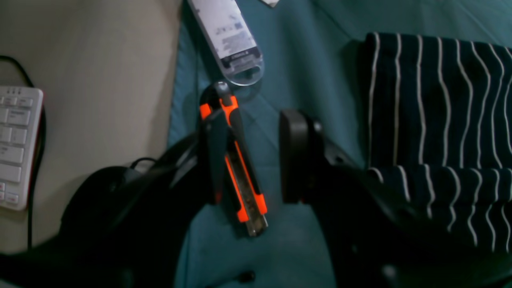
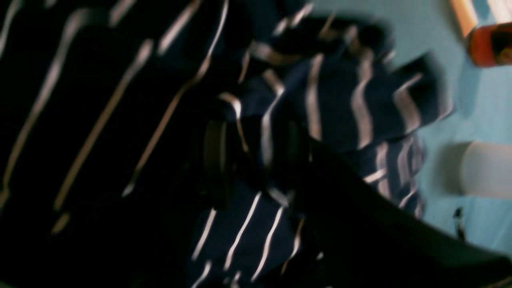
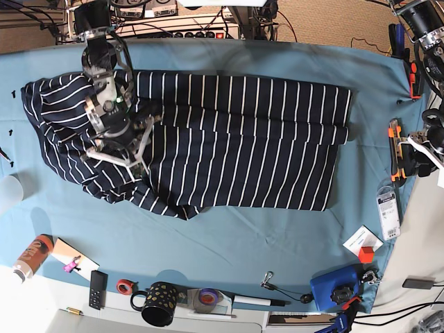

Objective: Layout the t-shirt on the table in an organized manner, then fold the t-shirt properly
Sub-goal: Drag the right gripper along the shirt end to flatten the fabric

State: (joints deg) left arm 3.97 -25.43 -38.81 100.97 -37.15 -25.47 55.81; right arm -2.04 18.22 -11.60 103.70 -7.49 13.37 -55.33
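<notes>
Two arms, one over the shirt, one off it

I see the t-shirt (image 3: 229,146) lying spread across the far half of the table (image 3: 277,229), its body flat with a fold line running across it from side to side and its sleeve end bunched under my right arm.

My right gripper (image 2: 256,160) is over that bunched part. In the right wrist view, striped cloth lies below the two dark fingers (image 2: 216,160), which stand apart with fabric showing through the gap and all around them. They are not clamped on the cloth, but the picture is blurred, so I cannot tell whether they are pressing into it.

My left gripper (image 1: 250,156) is at the table's edge, well clear of the shirt. Its fingers (image 1: 294,156) stand apart, and nothing is held between them. An orange and black utility knife (image 1: 236,164) lies on the teal cloth below the gap, and a clear plastic package (image 1: 232,40) lies just beyond it. The shirt's folded edge (image 1: 440,120) lies off to the side of those fingers, not touching them.
</notes>
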